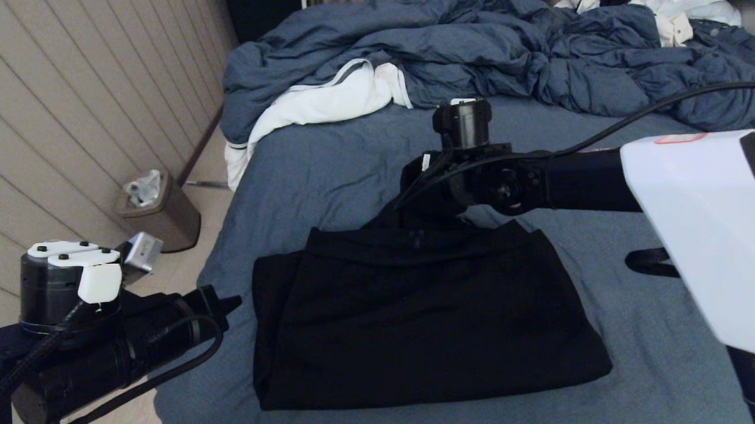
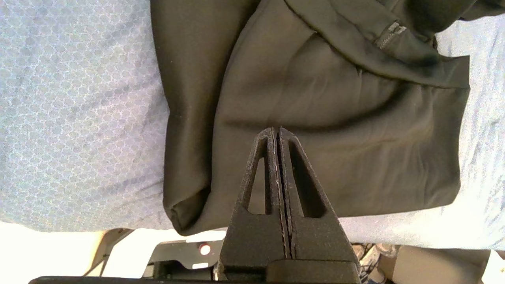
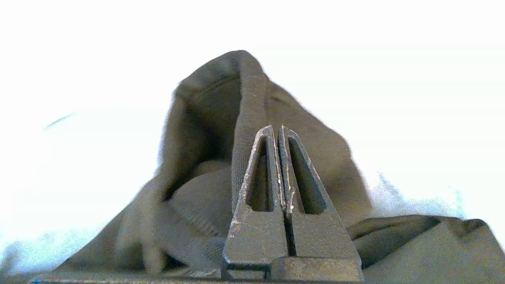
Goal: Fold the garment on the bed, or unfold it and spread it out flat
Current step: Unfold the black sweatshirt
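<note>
The garment (image 1: 418, 311) lies folded in the lower centre of the head view on the bed (image 1: 326, 170). The right claw (image 3: 278, 130) is shut and empty in front of the hood. The left claw (image 2: 276, 132), together and empty, hovers lower left.

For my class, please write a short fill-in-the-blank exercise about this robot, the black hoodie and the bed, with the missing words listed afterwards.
1. The black hoodie lies folded on the blue-grey ____ of the bed.
2. The right gripper has its fingers ____ in front of the hood of the hoodie.
3. The left gripper is shut and holds ____.
4. On the floor left of the bed stands a small ____ by the wall.

Missing words: sheet; shut; nothing; bin
</note>
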